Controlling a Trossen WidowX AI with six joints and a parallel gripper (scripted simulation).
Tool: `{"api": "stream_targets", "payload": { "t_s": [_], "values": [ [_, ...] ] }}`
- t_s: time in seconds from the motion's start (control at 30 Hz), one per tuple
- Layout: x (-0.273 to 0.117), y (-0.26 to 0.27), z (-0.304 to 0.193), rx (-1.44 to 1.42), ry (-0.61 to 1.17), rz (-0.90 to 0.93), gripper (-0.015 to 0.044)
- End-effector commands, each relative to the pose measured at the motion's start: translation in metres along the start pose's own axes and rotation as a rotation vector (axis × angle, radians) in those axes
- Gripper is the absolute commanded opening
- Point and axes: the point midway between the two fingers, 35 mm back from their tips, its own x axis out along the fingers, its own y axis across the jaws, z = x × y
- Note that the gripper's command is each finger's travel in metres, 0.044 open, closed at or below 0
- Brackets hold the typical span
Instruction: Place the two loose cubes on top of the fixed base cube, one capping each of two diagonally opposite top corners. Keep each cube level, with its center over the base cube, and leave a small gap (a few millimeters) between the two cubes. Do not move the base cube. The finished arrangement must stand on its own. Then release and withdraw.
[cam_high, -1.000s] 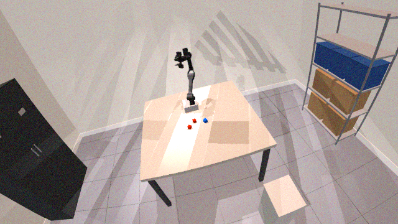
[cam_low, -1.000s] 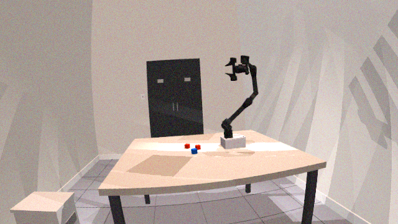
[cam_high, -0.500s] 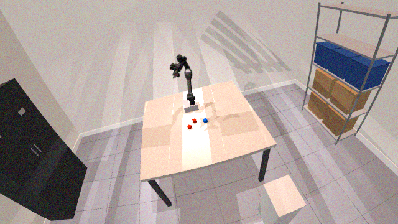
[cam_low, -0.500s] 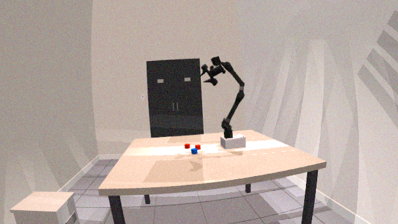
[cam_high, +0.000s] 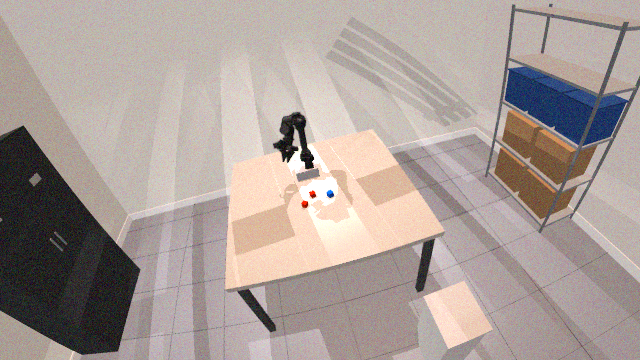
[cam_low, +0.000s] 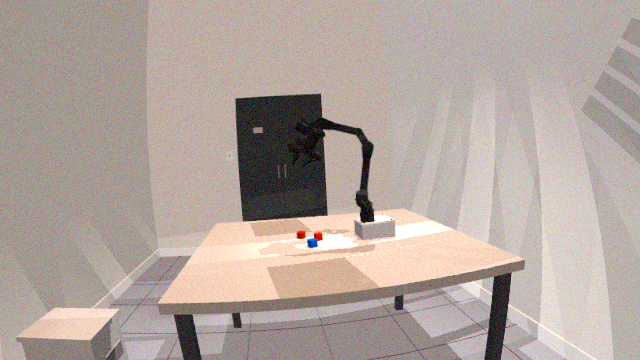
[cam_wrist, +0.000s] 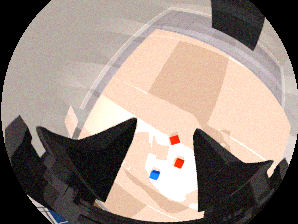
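A red cube (cam_high: 312, 194) (cam_low: 318, 236) (cam_wrist: 179, 163) lies on the table in front of the arm's base. A second red cube (cam_high: 304, 204) (cam_low: 301, 234) (cam_wrist: 174, 140) lies a little farther from that base. A blue cube (cam_high: 330, 193) (cam_low: 312, 243) (cam_wrist: 154, 175) lies to one side of them. All three stand apart and look level; which one is fixed cannot be told. My gripper (cam_high: 286, 154) (cam_low: 306, 161) (cam_wrist: 166, 127) is open and empty, high above the table, with fingers pointing down. In the wrist view the cubes show below and between the fingertips.
The arm stands on a grey block (cam_high: 307, 174) (cam_low: 374, 229) at the rear of the table (cam_high: 260, 265) (cam_low: 220, 290) (cam_wrist: 130, 65). A black cabinet (cam_high: 60, 240) (cam_low: 280, 150) (cam_wrist: 237, 22), a shelf rack with bins and a pale box (cam_high: 457, 312) (cam_low: 70, 325) stand away from the table.
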Motion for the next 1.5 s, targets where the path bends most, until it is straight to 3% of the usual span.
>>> {"api": "stream_targets", "payload": {
  "t_s": [0.0,0.27,0.43,0.67,0.9,1.47],
  "values": [
    [0.063,0.001,-0.034,-0.169,0.17,-0.069,0.0265],
    [0.152,-0.021,-0.107,-0.432,0.481,-0.147,0.0265],
    [0.181,-0.037,-0.143,-0.533,0.624,-0.164,0.0265],
    [0.185,-0.039,-0.146,-0.54,0.636,-0.164,0.0265],
    [0.232,-0.058,-0.177,-0.54,0.636,-0.165,0.0265],
    [0.248,-0.064,-0.188,-0.54,0.636,-0.165,0.0265]
  ]
}}
